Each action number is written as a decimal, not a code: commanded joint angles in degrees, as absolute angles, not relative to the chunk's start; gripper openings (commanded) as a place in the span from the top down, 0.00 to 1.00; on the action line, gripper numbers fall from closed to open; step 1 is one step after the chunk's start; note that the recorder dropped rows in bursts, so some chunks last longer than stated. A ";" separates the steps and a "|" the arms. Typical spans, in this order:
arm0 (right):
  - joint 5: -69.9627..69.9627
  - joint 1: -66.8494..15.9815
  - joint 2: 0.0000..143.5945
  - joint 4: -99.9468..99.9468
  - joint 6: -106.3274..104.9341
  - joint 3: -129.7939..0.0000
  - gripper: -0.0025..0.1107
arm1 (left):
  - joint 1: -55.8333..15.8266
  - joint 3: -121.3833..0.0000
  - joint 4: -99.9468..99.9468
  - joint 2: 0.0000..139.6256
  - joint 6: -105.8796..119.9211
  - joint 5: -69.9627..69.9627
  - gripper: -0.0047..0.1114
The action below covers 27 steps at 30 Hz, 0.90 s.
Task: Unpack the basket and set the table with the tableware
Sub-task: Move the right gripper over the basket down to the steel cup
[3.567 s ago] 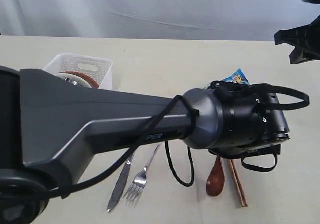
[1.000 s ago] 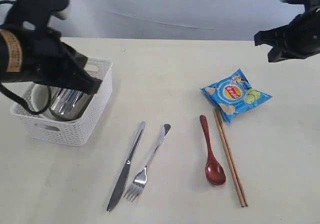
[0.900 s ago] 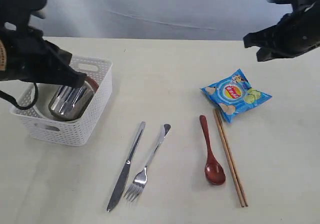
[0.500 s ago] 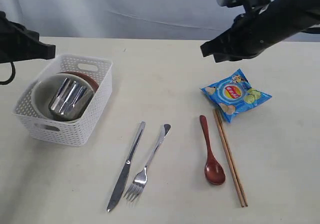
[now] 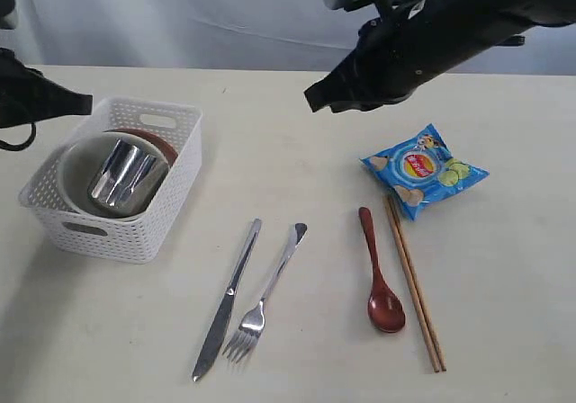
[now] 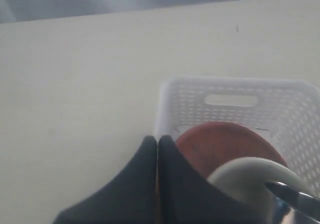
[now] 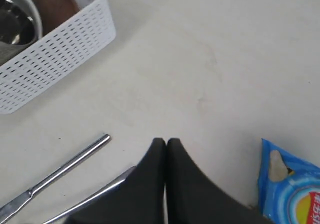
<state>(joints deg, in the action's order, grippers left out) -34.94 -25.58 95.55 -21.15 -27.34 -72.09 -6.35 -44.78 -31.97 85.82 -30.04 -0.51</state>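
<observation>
The white basket [image 5: 166, 207] stands at the table's [image 5: 297, 169] left and holds the cream bowl [image 5: 72, 162], the steel cup [image 5: 123, 176] lying in it, and the reddish-brown plate [image 5: 155, 139] behind. The steel knife [image 5: 227, 300], fork [image 5: 266, 293], dark red spoon [image 5: 378, 277] and chopsticks [image 5: 413, 283] lie on the table. My left gripper [image 6: 157, 140] is shut and empty, hovering at the basket's [image 6: 235, 91] far-left corner near the plate [image 6: 220, 144]. My right gripper [image 7: 166, 142] is shut and empty, above the bare table between basket [image 7: 60, 44] and chip bag.
A blue chip bag [image 5: 425, 170] lies at the right, just beyond the spoon and chopsticks. The right arm [image 5: 432, 34] stretches in from the upper right over the table's middle. A grey backdrop runs along the far edge.
The left arm has pulled back from over the spoon to the far left edge. The right arm has swung in from the upper right toward the table's middle.
</observation>
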 commanded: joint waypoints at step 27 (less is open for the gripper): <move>-44.92 -42.86 123.70 -39.50 -51.84 -106.22 0.49 | 0.61 -32.57 -31.24 51.37 -33.91 7.80 0.96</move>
